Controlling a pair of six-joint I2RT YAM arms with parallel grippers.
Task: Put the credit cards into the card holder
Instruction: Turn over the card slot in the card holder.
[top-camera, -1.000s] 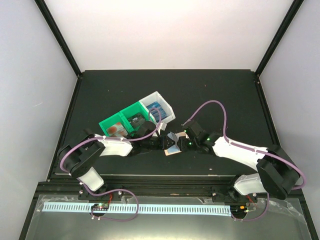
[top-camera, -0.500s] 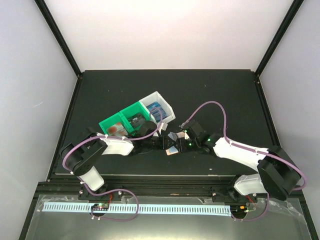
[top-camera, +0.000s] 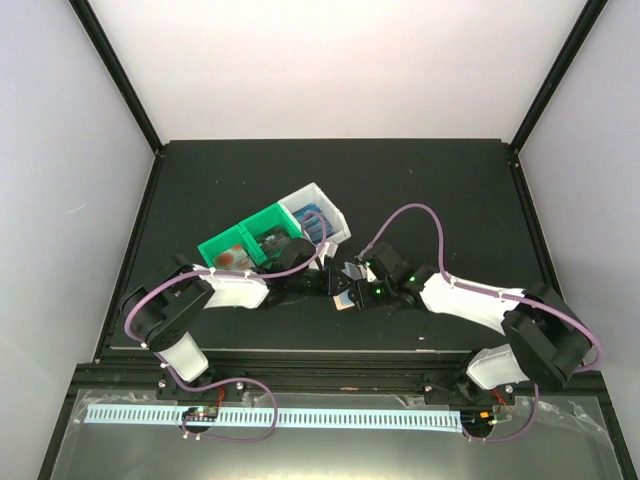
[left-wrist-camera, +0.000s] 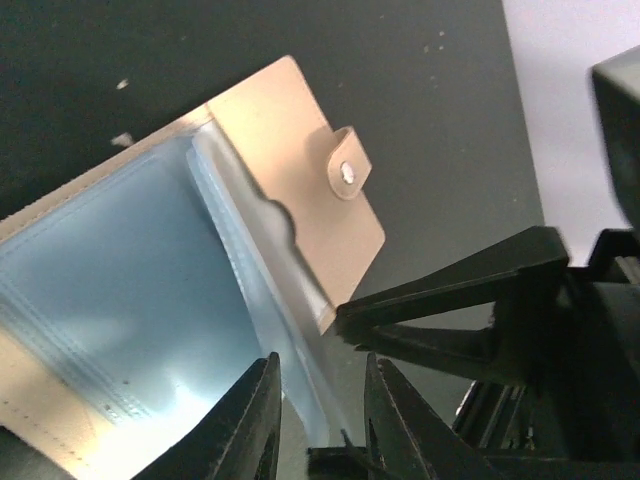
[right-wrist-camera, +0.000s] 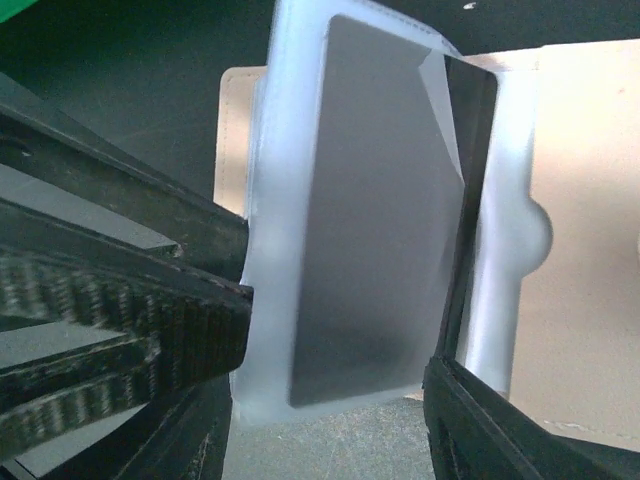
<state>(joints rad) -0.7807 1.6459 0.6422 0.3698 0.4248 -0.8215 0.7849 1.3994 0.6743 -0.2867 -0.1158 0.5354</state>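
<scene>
The tan card holder (left-wrist-camera: 290, 150) lies open on the black table, its snap tab (left-wrist-camera: 345, 175) up and its clear sleeves spread. My left gripper (left-wrist-camera: 322, 375) is shut on a sleeve edge at the holder's left side. A dark credit card (right-wrist-camera: 380, 200) sits inside a clear sleeve (right-wrist-camera: 285, 150). My right gripper (right-wrist-camera: 338, 350) is open, one finger on each side of that card's near end. In the top view both grippers meet over the holder (top-camera: 345, 298). A blue card (top-camera: 312, 218) and a red card (top-camera: 232, 258) lie in the bins.
A white bin (top-camera: 330, 222) and two joined green bins (top-camera: 252, 232) stand just behind the left gripper. The right gripper's fingers (left-wrist-camera: 450, 290) cross close in front of the left wrist camera. Black table edges and frame posts border the workspace.
The right gripper's jaws have widened around the dark card. Both grippers have edged slightly closer together over the holder. The left grip is unchanged.
</scene>
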